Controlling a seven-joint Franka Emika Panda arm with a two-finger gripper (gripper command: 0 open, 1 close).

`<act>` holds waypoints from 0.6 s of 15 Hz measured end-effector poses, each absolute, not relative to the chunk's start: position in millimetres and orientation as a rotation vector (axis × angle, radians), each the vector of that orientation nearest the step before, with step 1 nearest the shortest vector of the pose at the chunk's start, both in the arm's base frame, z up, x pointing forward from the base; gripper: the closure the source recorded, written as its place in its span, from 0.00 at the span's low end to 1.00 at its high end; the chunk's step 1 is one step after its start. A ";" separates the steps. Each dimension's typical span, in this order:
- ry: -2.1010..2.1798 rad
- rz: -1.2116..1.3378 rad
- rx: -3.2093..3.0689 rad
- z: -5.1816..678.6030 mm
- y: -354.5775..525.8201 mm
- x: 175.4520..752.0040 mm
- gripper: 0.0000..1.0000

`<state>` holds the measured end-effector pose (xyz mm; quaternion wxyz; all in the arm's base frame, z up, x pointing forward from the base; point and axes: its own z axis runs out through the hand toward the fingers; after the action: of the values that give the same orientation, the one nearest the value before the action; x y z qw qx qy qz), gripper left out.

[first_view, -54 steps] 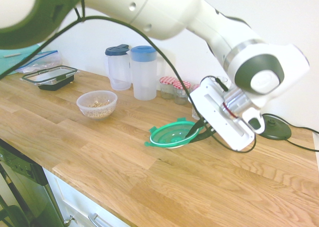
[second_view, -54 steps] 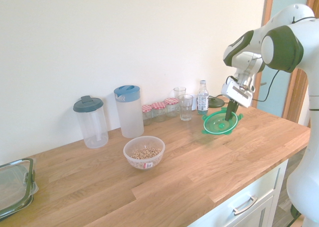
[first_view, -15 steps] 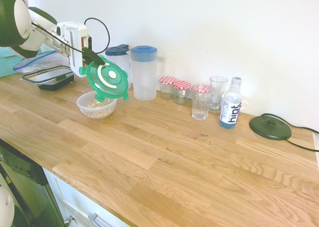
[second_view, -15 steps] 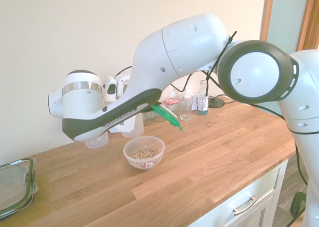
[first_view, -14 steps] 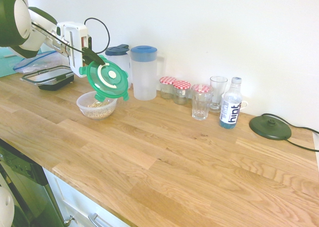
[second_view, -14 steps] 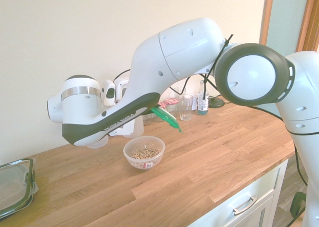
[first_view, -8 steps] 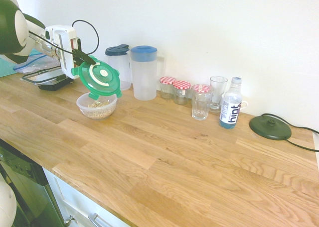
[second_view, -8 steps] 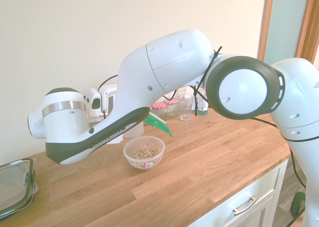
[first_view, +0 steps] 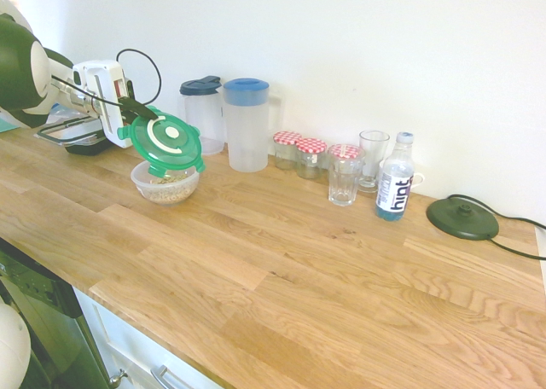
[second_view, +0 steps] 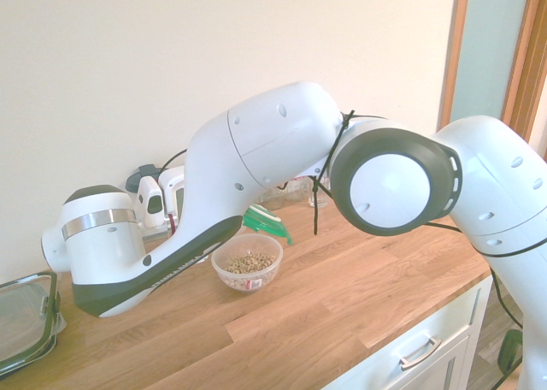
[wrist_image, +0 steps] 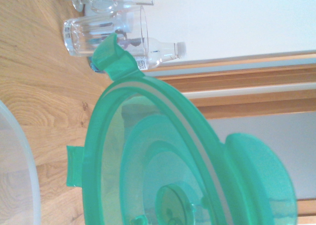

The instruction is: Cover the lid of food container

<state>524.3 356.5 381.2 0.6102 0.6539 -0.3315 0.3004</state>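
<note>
At the left of the first exterior view the fingers (first_view: 136, 109) are closed on the upper edge of the lid (first_view: 164, 139), which hangs tilted, its face with the white ring turned toward the camera. Its lower edge overlaps the back rim of the food container (first_view: 165, 182); whether the two touch cannot be told from here. The container stands on the worktop (first_view: 290, 261), beige grains showing through its clear wall.

In the second exterior view the arm's big white links fill the middle of the frame and hide the fingers entirely. Only a green sliver of the lid (second_view: 267, 222) shows past the arm, above and just behind the food container (second_view: 247, 262).

The wrist view is filled by the lid (wrist_image: 163, 161) from close by, slightly soft, with one snap tab clear near the upper left; a pale curved rim at the lower left edge is cut off and hard to name.

Behind the container, two pitchers (first_view: 246, 123) stand by the wall; the rectangular container (first_view: 81, 133) at far left is partly hidden by the arm.
</note>
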 end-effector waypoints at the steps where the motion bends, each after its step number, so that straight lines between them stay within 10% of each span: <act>1: -0.760 0.694 1.506 376.6 357.5 524.0 1.00; 9: -0.736 0.715 1.506 365.1 370.9 515.7 1.00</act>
<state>515.7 370.9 365.1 0.6126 0.6532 -0.3193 0.3101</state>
